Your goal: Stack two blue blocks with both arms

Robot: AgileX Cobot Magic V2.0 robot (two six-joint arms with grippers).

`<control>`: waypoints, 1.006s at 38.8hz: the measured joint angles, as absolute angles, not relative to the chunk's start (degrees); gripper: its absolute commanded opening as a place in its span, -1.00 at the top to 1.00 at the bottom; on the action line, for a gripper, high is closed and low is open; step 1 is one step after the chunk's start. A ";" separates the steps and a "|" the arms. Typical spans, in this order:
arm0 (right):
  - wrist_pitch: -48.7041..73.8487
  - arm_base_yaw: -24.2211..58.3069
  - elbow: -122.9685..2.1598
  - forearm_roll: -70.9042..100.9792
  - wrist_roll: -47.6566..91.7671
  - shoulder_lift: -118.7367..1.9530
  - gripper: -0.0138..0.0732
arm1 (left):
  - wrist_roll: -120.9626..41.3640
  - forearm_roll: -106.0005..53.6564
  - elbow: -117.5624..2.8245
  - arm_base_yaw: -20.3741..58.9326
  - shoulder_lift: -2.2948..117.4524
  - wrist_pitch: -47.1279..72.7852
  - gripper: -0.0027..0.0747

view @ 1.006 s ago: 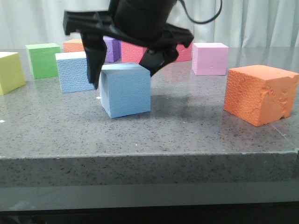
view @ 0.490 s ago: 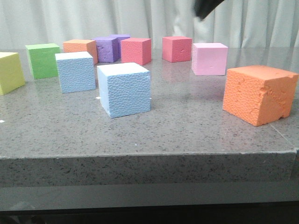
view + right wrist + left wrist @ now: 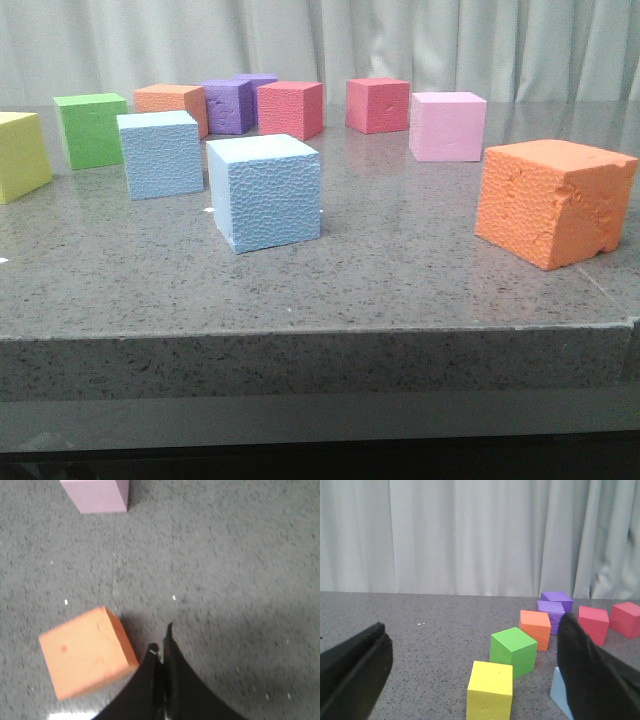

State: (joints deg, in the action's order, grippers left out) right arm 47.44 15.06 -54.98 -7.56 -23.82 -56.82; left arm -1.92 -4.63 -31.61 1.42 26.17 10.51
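Two sky-blue blocks stand apart on the grey table [image 3: 400,270]. The nearer one [image 3: 265,192] is left of centre, and the other [image 3: 160,153] is behind it to the left. No gripper shows in the front view. My left gripper [image 3: 472,630] is open and empty, held above the table. A corner of one blue block [image 3: 559,694] shows beside its right finger [image 3: 590,675], which hides the rest. My right gripper [image 3: 161,640] is shut and empty, above the table beside an orange cube [image 3: 85,652].
A large orange cube [image 3: 555,200] stands near the table's right front edge. Behind are a pink cube [image 3: 448,125], two red cubes [image 3: 378,104], purple cubes [image 3: 230,105], a small orange cube [image 3: 170,98], a green cube [image 3: 90,128] and a yellow cube [image 3: 20,155] at far left.
An arm with its gripper open around the nearer blue block has lifted away up and right, out of the front view. The block stays on the table.
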 measured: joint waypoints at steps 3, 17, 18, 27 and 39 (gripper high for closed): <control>44.97 15.06 -48.81 -7.56 -23.82 -51.39 0.94 | -1.92 -4.63 -31.61 1.42 26.17 10.09 -0.72; 35.66 15.06 -28.65 -8.14 -23.82 -27.99 0.94 | -1.92 -6.56 -35.08 3.13 33.71 8.99 -0.72; 35.21 15.06 -28.15 -8.24 -23.82 -27.30 0.94 | -1.92 -6.66 -35.80 4.03 35.00 9.16 -0.72; 34.11 15.06 -26.82 -8.91 -23.82 -25.29 0.94 | -1.92 -6.05 -46.14 17.76 48.12 11.18 -0.72; 33.85 15.06 -26.82 -9.81 -23.82 -25.29 0.94 | -1.26 -5.34 -64.52 28.93 69.08 23.38 -0.72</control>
State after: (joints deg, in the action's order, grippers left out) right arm 33.85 15.06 -26.82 -9.81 -23.82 -25.29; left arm -1.26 -5.34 -64.52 28.93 69.08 23.38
